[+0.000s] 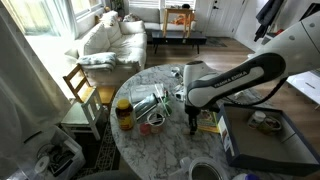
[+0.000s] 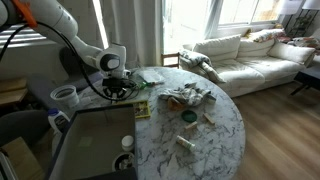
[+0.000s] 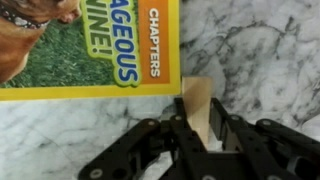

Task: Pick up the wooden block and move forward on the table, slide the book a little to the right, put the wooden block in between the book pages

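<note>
Wooden block sits clamped between the narrowly parted jaws of the gripper, its long axis pointing straight out from the wrist and its far end just beside the corner of the book.

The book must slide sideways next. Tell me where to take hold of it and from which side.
The book lies flat and thin on the table, so its edges offer little to pinch. Probably best: come from above, press on the cover near the corner beside the tool, and drag. The tool holds the block, so that would do the pressing.
</note>
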Available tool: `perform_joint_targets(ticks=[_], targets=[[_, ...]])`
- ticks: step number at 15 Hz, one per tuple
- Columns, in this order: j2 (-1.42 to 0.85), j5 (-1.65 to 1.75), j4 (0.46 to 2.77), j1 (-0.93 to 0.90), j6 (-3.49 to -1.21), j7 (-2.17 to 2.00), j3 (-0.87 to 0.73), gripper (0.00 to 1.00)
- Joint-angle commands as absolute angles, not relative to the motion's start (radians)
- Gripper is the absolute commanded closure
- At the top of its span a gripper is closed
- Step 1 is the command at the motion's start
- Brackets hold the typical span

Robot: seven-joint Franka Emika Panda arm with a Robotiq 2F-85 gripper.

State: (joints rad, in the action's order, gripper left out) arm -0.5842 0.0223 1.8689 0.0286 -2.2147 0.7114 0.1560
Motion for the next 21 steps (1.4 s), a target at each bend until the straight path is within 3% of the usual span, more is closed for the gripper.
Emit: perform_joint_targets(ticks=[1,21], targets=[[-0.575,0.036,1.872,0.029,-2.217,0.708,0.148,0.93],[-0.585,0.089,1.841,0.024,-2.270,0.681,0.100,0.93]])
